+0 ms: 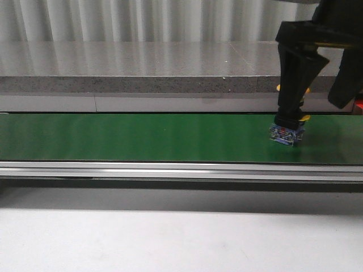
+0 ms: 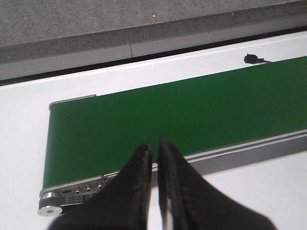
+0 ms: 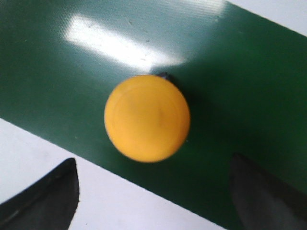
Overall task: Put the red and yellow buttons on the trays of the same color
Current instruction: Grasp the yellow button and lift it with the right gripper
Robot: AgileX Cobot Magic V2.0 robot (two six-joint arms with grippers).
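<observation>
- One yellow button (image 1: 287, 131) on the green belt (image 1: 142, 137), far right in the front view; it stands upright on its blue base, cap facing up at the right wrist camera.
- Right gripper (image 1: 290, 107) hangs straight over it. Fingers (image 3: 45, 196) spread wide, one each side of the cap, touching nothing that I can see.
- Risk: if the belt is running, the button may slide out from between the fingers before they close.
- Risk: pinching only the smooth domed cap could let it slip; a grip lower down, around the collar or body, looks safer.
- Risk: an off-centre descent could knock the button over.
- Left gripper (image 2: 154, 158) is pressed nearly together, empty, above the other belt end.
- Only part of a red tray in view, at the far right edge of the front view.
</observation>
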